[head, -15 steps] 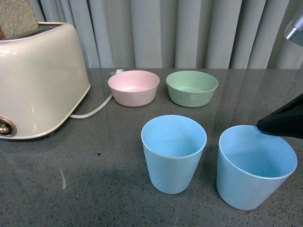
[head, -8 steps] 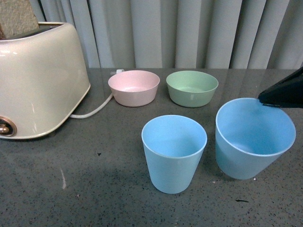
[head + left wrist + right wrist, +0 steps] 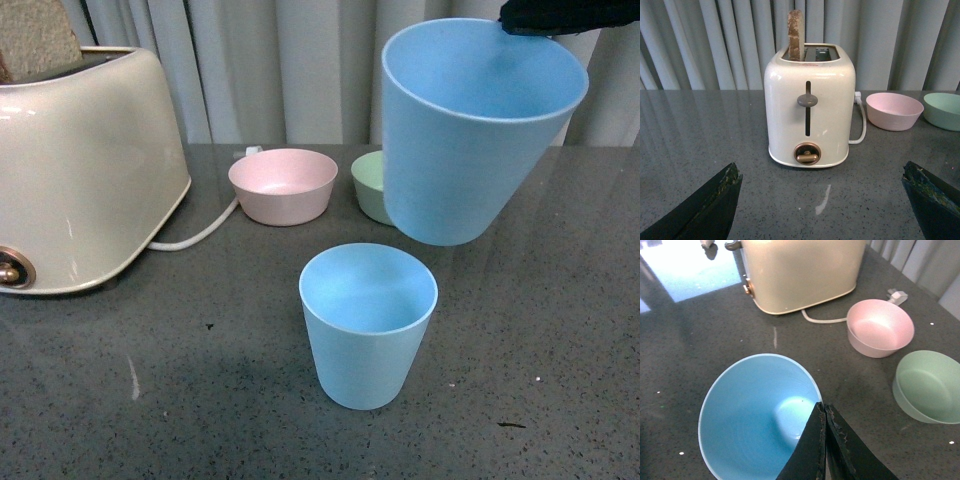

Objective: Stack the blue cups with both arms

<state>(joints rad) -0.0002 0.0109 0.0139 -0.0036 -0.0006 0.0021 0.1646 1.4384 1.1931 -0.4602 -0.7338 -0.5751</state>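
Observation:
One blue cup (image 3: 368, 325) stands upright on the dark grey table (image 3: 150, 400) near the front middle. My right gripper (image 3: 545, 18) is shut on the rim of the second blue cup (image 3: 470, 135) and holds it tilted, high in the air, up and to the right of the standing cup. In the right wrist view the black fingers (image 3: 815, 440) pinch the held cup's wall (image 3: 747, 415), one inside and one outside. My left gripper (image 3: 822, 200) is open and empty, low over the table facing the toaster; neither cup shows in its view.
A cream toaster (image 3: 80, 170) with bread in its slot stands at the left, its cord (image 3: 200, 235) trailing right. A pink bowl (image 3: 283, 185) and a green bowl (image 3: 368, 190), partly hidden by the held cup, sit behind. Grey curtains hang at the back.
My right gripper has lifted the right-hand blue cup off the table, up and to the left, until it hangs above and to the right of the standing cup.

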